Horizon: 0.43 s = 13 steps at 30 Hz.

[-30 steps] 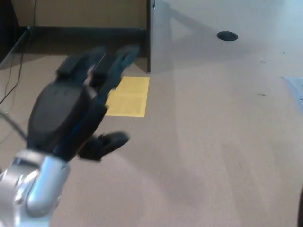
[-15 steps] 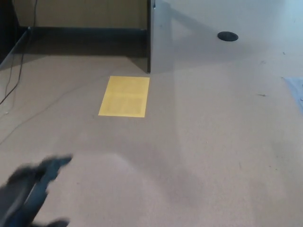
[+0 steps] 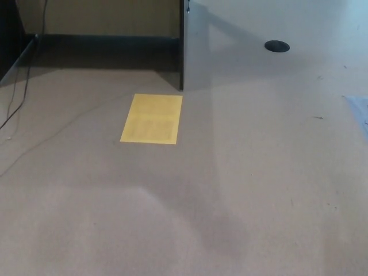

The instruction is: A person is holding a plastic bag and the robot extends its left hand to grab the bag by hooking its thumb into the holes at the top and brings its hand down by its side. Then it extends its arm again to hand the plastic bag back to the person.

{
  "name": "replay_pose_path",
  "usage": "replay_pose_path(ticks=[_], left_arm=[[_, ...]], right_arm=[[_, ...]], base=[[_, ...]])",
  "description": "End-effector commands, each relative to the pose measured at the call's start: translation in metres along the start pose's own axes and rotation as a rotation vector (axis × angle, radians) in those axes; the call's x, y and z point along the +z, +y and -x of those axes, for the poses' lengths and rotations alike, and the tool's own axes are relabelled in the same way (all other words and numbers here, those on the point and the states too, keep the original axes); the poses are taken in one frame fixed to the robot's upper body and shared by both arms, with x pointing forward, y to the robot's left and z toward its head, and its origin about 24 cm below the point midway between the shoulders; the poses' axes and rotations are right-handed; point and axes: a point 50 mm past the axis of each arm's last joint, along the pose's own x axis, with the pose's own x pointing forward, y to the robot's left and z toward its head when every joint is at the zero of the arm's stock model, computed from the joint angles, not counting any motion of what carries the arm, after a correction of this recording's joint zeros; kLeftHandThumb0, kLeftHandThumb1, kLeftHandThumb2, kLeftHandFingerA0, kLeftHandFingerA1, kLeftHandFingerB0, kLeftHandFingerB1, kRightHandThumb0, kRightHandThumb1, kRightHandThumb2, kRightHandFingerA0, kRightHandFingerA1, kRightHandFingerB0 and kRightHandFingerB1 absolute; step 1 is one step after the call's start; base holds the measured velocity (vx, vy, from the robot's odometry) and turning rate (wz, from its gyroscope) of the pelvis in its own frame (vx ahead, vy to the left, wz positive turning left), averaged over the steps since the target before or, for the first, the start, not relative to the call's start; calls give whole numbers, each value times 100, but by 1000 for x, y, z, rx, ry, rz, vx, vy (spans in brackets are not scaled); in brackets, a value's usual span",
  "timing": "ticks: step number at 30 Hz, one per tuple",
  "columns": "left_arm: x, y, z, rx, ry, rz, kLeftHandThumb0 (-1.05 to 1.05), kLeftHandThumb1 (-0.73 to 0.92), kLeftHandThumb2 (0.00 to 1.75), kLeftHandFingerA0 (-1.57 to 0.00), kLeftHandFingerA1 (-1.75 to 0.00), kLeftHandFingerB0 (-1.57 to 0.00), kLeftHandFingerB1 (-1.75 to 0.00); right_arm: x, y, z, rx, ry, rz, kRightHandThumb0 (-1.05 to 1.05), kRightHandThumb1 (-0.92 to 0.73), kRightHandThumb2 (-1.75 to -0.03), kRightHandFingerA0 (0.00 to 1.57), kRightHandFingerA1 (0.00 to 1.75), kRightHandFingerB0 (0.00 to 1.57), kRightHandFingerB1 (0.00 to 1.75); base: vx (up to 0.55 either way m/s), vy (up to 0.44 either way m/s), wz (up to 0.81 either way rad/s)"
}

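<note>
Neither of my hands shows in the head view. No plastic bag and no person appear either. Bare beige floor [image 3: 241,190] fills most of the picture.
A yellow sheet [image 3: 152,118] lies flat on the floor at centre left. Behind it stands a dark partition edge [image 3: 181,46] with a dark baseboard [image 3: 103,40] to its left. A thin cable [image 3: 23,86] runs down the far left. A round black floor cap [image 3: 277,46] sits at upper right.
My left hand, raised in front of the camera a second ago with fingers apart, dropped toward the lower left and has left the picture.
</note>
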Motion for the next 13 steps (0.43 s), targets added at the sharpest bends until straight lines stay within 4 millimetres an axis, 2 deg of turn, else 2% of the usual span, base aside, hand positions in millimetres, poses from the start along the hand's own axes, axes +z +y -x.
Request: replay_pose_path(ticks=[1, 13], left_arm=[[-24, 12, 23, 163, -68, 113, -50, 40, 68, -33, -44, -32, -41], [-26, 7, 22, 147, -53, 171, -49, 40, 67, -34, -45, -32, -41]], right_arm=[[-21, 1, 18, -53, 84, -36, -26, -66, -59, 71, 52, 53, 41], [-20, -1, 15, -44, 92, -14, -27, -66, -58, 74, 52, 57, 42]], base=[[0, 0, 0], [0, 0, 0]])
